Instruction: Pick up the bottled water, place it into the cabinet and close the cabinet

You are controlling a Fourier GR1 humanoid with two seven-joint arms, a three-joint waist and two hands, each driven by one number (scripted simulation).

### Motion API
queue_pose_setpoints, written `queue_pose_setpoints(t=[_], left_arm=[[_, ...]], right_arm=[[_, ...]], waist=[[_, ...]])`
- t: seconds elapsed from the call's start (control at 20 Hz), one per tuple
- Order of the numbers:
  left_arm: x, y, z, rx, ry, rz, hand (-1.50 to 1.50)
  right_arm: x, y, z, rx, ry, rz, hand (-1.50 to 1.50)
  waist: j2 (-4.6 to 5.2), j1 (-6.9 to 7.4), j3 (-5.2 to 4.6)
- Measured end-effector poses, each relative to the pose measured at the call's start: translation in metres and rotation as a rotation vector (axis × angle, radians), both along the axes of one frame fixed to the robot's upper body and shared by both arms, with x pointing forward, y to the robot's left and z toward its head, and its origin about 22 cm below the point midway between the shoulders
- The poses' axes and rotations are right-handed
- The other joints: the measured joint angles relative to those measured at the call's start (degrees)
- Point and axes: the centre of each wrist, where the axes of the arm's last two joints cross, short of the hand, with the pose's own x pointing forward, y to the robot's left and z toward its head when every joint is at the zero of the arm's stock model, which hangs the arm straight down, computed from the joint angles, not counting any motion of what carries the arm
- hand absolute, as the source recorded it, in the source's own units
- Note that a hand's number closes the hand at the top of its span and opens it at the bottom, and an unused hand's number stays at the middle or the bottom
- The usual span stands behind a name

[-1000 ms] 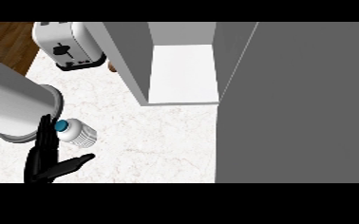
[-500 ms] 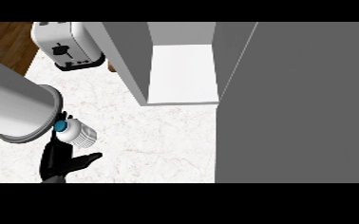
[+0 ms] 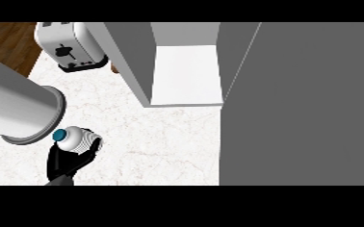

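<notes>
Gripping the bottled water (image 3: 73,139) is the step in hand, judging by the left hand (image 3: 65,162), whose black fingers curl round the bottle's lower body at the view's lower left. The bottle stands on the marble counter (image 3: 156,139), just beside the grey forearm (image 3: 25,110), well apart from the cabinet (image 3: 186,72). The right hand shows nowhere.

To do this well, the hand probably should close evenly round the ribbed body, below the cap, and lift straight up before swinging right, so the bottle does not tip. The path to the cabinet's opening runs up and right across bare counter; the open cabinet door (image 3: 292,106) stands along the right side and should be kept clear of.

The bottle is a pale, ridged cylinder with a small round teal cap (image 3: 59,134). The counter is white stone with faint veins. The cabinet has flat grey walls and a bright white floor. A boxy white toaster (image 3: 70,47) with dark slots sits at the upper left, beside the wooden edge.
</notes>
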Motion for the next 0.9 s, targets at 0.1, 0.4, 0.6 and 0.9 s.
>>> queue_pose_setpoints(t=[0.1, 0.4, 0.6, 0.9], left_arm=[[0.0, 0.002, 0.0, -0.031, 0.003, -0.005, 1.5], [0.005, -0.01, -0.002, 0.01, -0.017, -0.045, 1.5], [0.008, -0.035, -0.005, 0.031, -0.041, -0.108, 1.5], [0.021, -0.072, -0.005, 0.003, -0.072, -0.19, 1.5]], right_arm=[[-0.001, 0.001, 0.0, 0.005, 0.002, 0.003, -1.5], [0.002, 0.004, -0.001, 0.011, -0.005, 0.0, -1.5], [-0.002, 0.004, -0.002, 0.015, -0.004, -0.003, -1.5], [-0.003, 0.003, -0.003, 0.009, -0.001, 0.0, -1.5]], waist=[[-0.07, -0.05, 0.05], [-0.09, 0.17, 0.21], [-0.39, 0.23, 0.47], [-0.46, 0.36, 0.21]])
